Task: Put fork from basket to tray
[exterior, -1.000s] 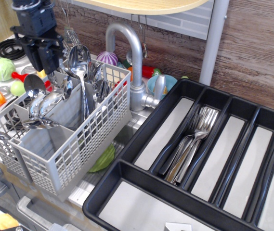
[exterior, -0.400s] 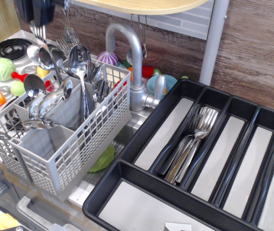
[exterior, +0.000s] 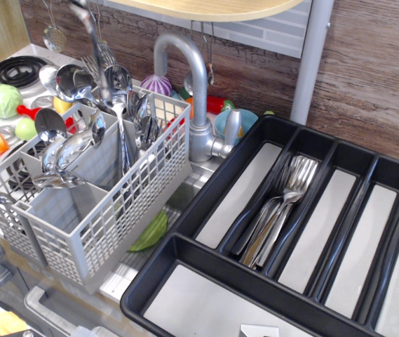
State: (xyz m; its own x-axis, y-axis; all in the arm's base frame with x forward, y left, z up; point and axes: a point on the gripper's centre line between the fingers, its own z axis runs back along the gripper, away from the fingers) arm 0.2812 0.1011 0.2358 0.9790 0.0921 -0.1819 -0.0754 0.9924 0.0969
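No arm, wrist or hand shows anywhere in this view (all out of frame).

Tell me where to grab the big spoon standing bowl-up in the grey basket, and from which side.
Grip the big spoon at its thin neck just under the bowl, coming straight down from above. It stands nearly upright with its handle sunk in the basket. The lattice walls and the neighbouring cutlery block a sideways approach, and only the top sticks out.
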